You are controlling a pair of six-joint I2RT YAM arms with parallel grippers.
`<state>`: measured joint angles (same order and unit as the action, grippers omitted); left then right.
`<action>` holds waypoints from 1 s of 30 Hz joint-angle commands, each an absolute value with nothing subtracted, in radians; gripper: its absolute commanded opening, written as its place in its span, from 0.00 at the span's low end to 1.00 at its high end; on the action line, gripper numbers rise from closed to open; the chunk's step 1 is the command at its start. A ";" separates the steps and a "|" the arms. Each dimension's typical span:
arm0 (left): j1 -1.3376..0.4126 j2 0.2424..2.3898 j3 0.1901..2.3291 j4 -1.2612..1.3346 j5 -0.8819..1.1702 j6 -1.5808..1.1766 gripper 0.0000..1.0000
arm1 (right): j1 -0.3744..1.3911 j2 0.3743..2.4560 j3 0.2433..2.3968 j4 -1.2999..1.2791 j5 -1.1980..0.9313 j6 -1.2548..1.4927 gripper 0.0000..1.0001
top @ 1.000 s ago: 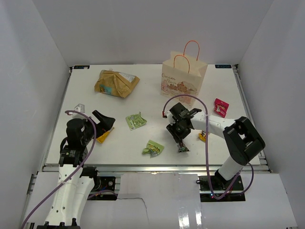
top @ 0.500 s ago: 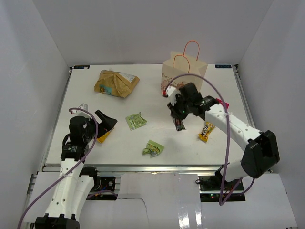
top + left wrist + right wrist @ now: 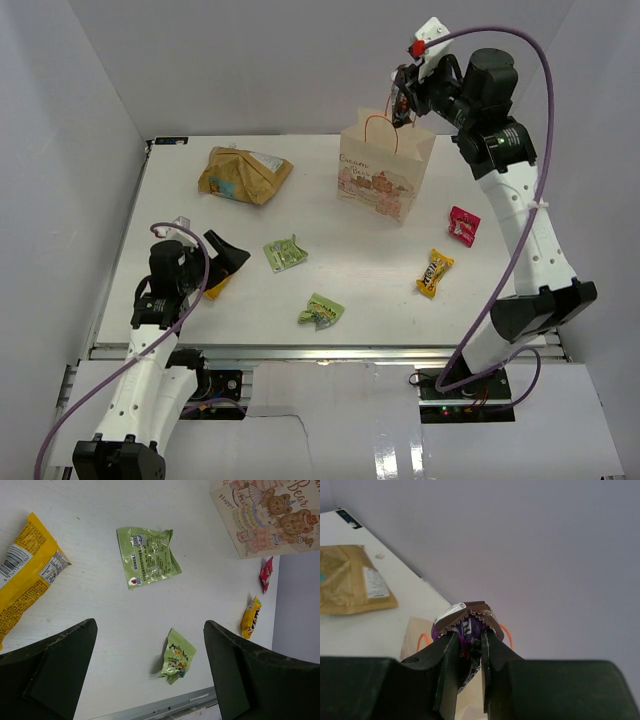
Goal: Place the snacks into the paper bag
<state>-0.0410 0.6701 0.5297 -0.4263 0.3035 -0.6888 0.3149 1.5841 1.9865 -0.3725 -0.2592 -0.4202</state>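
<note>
swinging up from the near table, the right gripper now pinches the purple packet high over the paper bag at the far side, ready to drop it in, while the left gripper waits wide open at the near left.

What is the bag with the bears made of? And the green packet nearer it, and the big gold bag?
The bear bag looks like stiff matte paper: flat panels, sharp folded edges, no shine. The green packet seems thin plastic film: wrinkled, glossy, with sealed edges. The big gold bag looks like crinkly paper or matte foil; its creases show, but the view leaves it open.
</note>
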 commanded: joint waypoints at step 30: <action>-0.469 1.485 0.963 -0.439 -0.063 -0.735 0.78 | 0.060 1.465 1.575 -0.586 -0.682 -0.507 0.89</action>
<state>-0.4290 1.4498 0.8890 -0.3954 0.0414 -0.7338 0.0616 1.5341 1.6821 -0.4717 -0.5034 -0.4103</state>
